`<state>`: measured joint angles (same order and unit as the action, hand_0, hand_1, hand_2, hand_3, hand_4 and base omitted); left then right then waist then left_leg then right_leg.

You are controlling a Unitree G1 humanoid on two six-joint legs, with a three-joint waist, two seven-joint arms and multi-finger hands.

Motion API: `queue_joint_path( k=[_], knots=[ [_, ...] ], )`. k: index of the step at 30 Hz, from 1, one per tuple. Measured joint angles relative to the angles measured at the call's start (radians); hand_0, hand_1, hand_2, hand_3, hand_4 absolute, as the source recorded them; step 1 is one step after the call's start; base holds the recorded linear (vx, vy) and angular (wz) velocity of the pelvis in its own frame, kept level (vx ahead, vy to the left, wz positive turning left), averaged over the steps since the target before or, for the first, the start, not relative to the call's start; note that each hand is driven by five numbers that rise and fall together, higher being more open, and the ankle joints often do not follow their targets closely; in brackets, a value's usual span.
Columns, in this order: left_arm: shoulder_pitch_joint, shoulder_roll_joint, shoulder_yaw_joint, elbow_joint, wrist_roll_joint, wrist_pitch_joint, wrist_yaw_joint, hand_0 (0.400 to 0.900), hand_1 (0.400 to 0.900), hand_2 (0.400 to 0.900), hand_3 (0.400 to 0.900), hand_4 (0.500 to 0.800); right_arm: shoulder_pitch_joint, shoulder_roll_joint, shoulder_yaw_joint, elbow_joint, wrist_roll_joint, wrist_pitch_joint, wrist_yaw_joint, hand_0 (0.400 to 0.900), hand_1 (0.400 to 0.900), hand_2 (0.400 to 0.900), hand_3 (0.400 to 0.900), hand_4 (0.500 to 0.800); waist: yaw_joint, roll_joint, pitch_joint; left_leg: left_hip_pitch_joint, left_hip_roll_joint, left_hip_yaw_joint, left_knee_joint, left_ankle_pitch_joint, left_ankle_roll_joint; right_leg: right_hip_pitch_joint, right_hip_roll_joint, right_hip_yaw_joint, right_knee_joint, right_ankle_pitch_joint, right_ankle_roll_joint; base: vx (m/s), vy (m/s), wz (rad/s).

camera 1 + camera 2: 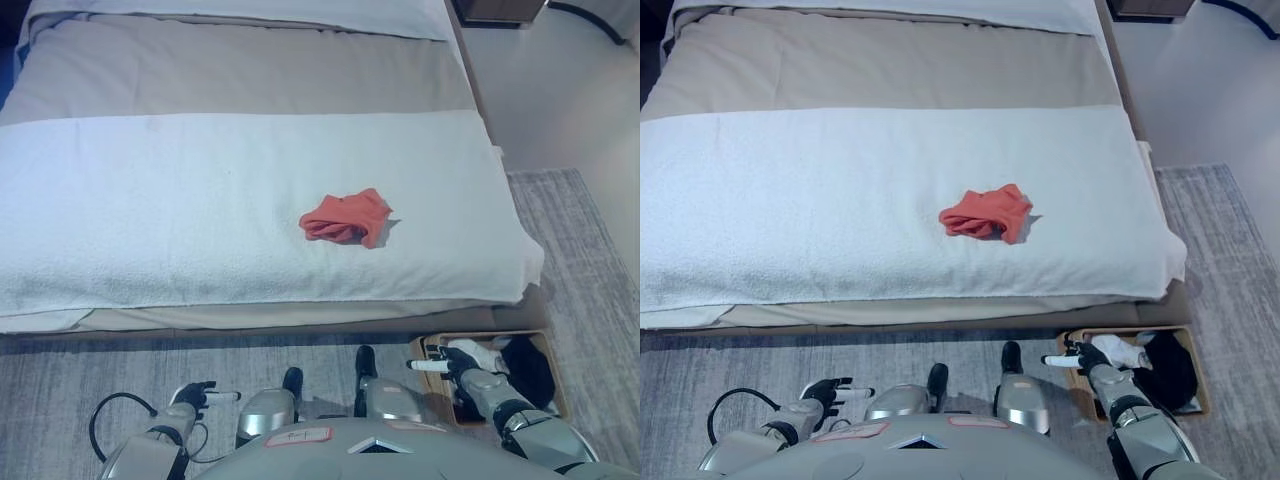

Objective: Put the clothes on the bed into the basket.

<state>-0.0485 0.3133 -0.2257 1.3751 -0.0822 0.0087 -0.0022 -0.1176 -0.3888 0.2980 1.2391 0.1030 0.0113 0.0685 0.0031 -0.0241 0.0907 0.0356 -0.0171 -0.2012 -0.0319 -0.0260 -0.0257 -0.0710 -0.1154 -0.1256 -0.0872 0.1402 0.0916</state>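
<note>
One garment is out on the bed: a crumpled red-orange piece of clothing, lying in a loose heap on the white blanket, right of the blanket's middle and toward its near half. Nothing is touching it, and both hands are well apart from it, at about bed height. The white blanket runs across the bed from side to side, with beige bedding showing beyond it and a pale pillow strip at the far end.

Down at the foot of the bed, on the robot's right, sits the basket, a shallow tan-walled box on the grey rug. Already inside: a black garment on the right half and a white garment beside it on the left, the two touching.

Right hand hangs at the basket's far left corner, over the rim, fingers extended and loose with a white tip pointing left, gripping nothing. The white garment lies lower down, clear of the hand.

Left hand is low on the robot's left side above the rug, well apart from the basket and bed, fingers out straight toward the right, white tip showing, nothing held.
</note>
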Motion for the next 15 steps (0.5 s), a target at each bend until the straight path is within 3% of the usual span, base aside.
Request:
queue_joint_path(
  k=[4,9,13,15],
  knots=[
    [-0.020,-0.028,0.000,-0.017,0.000,-0.002,-0.005,0.900,0.900,0.900,0.900,0.800,-0.030,-0.072,0.010,-0.042,-0.024,0.000,0.000,0.900,0.900,0.900,0.900,0.800,-0.002,0.022,-0.014,-0.005,0.034,-0.011,-0.008,-0.006,-0.017,0.002,0.032,-0.022,-0.001,-0.012,-0.020,0.08,-0.074,0.01],
    [-0.031,-0.026,0.000,-0.027,0.001,-0.010,-0.009,0.900,0.900,0.900,0.900,0.800,-0.112,-0.219,0.015,-0.137,-0.072,-0.006,-0.013,0.900,0.900,0.900,0.900,0.800,-0.013,0.025,-0.019,0.005,0.043,0.009,-0.029,-0.003,-0.031,-0.005,0.040,-0.009,-0.001,-0.012,-0.022,0.04,0.004,-0.16],
    [0.000,-0.024,0.000,-0.018,0.002,-0.012,-0.008,0.900,0.900,0.900,0.900,0.800,-0.286,-0.332,0.123,-0.173,-0.119,-0.002,-0.021,0.900,0.900,0.900,0.900,0.800,-0.024,0.018,-0.024,-0.011,0.042,0.036,-0.038,0.001,-0.032,-0.037,0.042,0.016,-0.004,-0.007,-0.028,-0.04,0.031,-0.05],
    [0.006,-0.027,-0.013,-0.016,0.002,-0.011,-0.007,0.900,0.900,0.900,0.900,0.800,-0.381,-0.348,0.187,-0.179,-0.138,-0.001,-0.034,0.900,0.900,0.900,0.900,0.800,-0.025,0.011,-0.021,-0.040,0.041,0.037,-0.034,0.008,-0.030,-0.068,0.042,0.020,-0.001,0.005,-0.034,-0.09,0.021,0.01]
  ],
)
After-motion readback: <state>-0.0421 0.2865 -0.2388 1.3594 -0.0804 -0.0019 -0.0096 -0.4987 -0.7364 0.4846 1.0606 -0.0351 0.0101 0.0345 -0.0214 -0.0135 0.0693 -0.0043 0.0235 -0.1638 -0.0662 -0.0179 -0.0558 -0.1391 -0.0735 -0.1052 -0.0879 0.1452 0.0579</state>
